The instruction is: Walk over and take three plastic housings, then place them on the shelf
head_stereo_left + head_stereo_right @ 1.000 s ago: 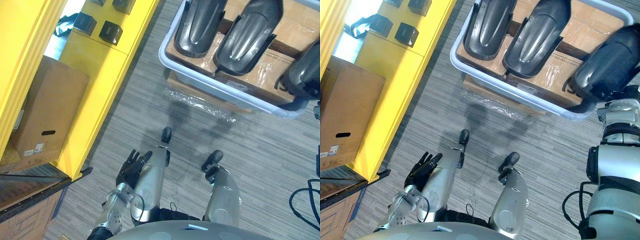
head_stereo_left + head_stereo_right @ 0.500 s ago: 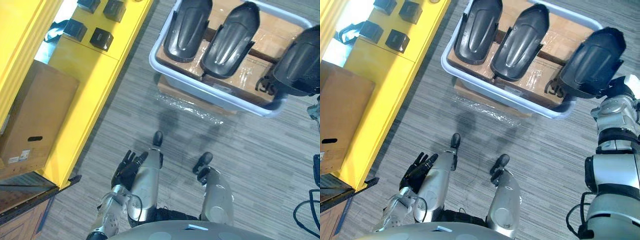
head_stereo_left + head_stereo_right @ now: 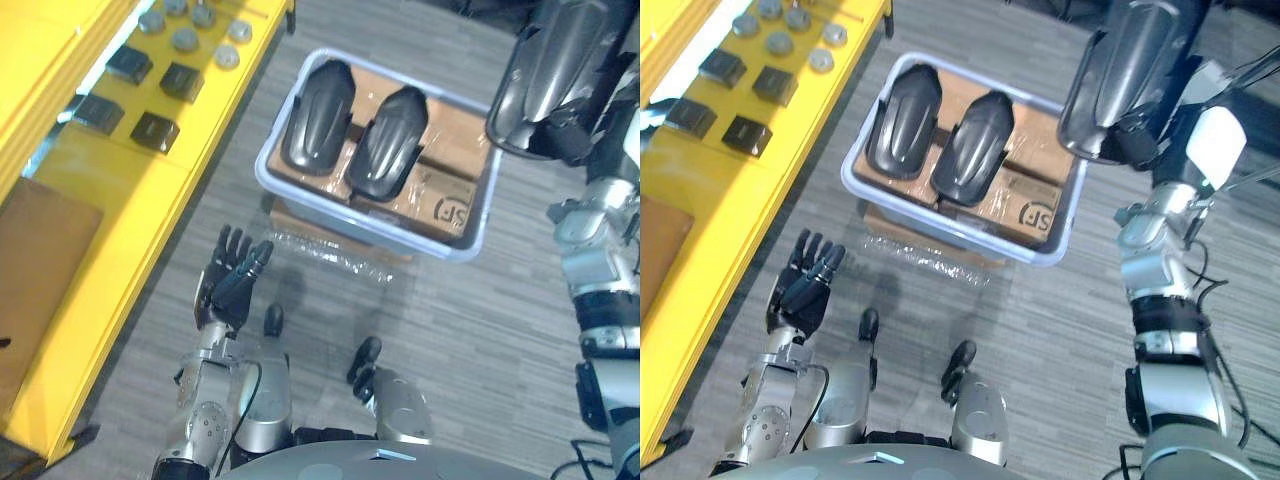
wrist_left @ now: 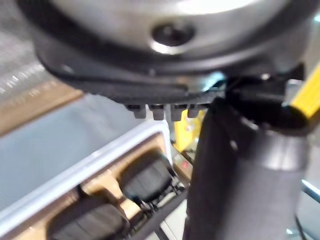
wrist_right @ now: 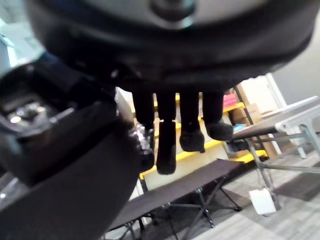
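Nearest us, the left robot hand (image 3: pixel 232 285) hangs released, fingers straight, over the floor beside the yellow shelf (image 3: pixel 110 220). Beyond it, the grey tub (image 3: pixel 360 225) holds two plastic housings (image 3: pixel 316 115) lying side by side toward its left edge on cardboard boxes (image 3: pixel 450 195). Farthest, the right robot hand (image 3: pixel 1145 148) is clamped on the lower rim of a third housing (image 3: pixel 1135 60) held aloft; we judge these shells light, stiff and slick on their domed backs, so the rim is the place to grip.
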